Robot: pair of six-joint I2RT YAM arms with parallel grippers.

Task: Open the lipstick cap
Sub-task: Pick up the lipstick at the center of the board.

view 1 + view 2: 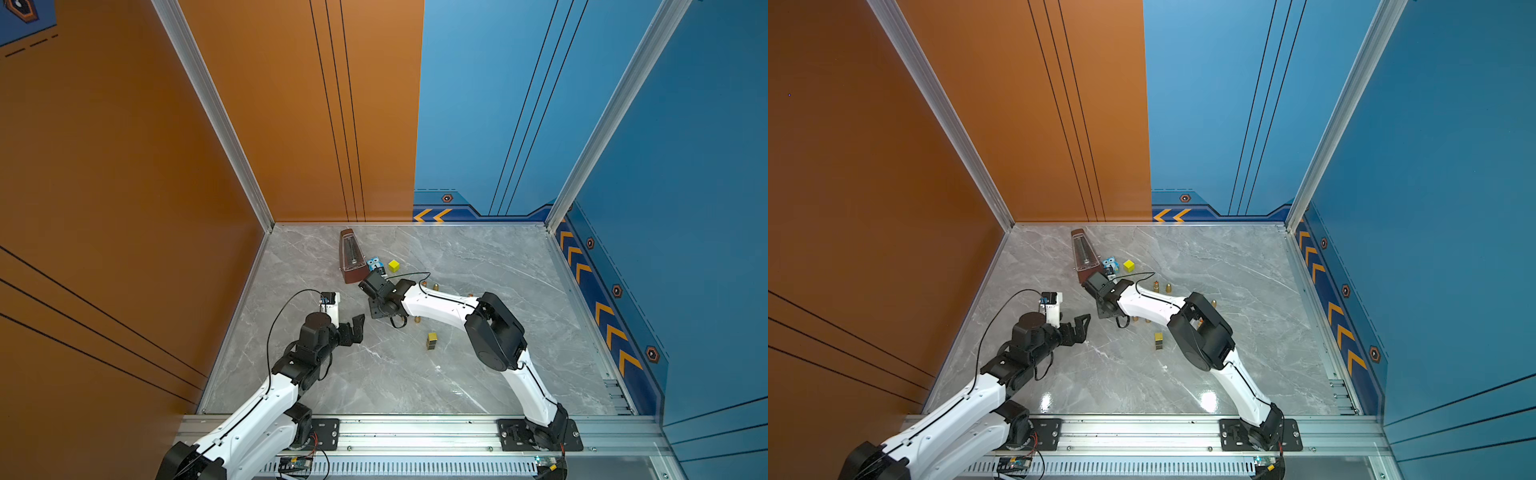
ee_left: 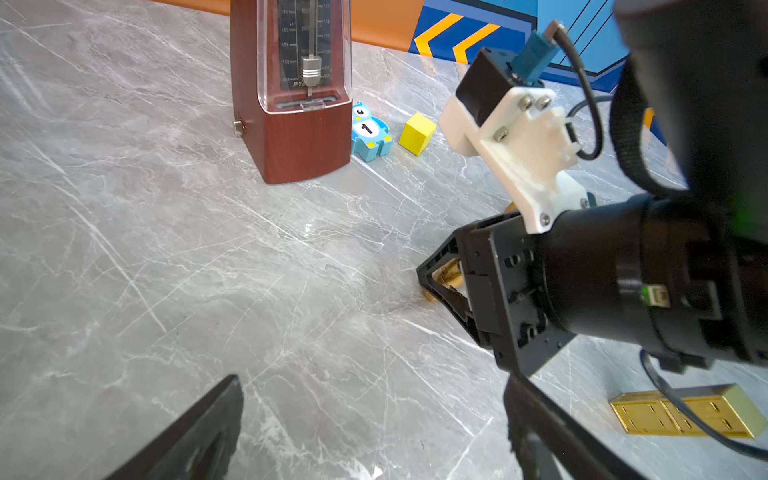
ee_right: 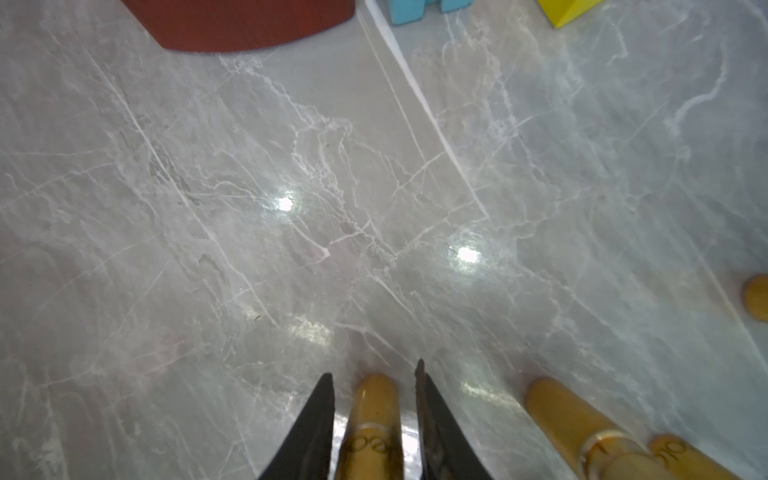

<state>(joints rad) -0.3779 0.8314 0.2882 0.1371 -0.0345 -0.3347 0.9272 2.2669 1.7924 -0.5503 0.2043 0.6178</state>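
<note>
A gold lipstick (image 3: 376, 415) with a thin ring round its body stands on the marble floor (image 3: 291, 249). My right gripper (image 3: 374, 370) is down over it, one black finger on each side. The jaws are narrow, and slivers of floor still show between them and the lipstick. In the left wrist view the same lipstick (image 2: 451, 274) glints between the right gripper's (image 2: 434, 282) fingers. In both top views the right wrist (image 1: 380, 307) hides the lipstick. My left gripper (image 1: 357, 328) (image 2: 374, 376) hangs wide open and empty just to the left.
Several more gold lipsticks stand close by (image 3: 557, 407) (image 1: 1155, 286) (image 1: 417, 320). A gold box (image 1: 432, 340) lies toward the front. A brown metronome (image 1: 351, 257), a blue owl block (image 1: 375, 263) and a yellow cube (image 1: 394, 266) stand behind the right wrist.
</note>
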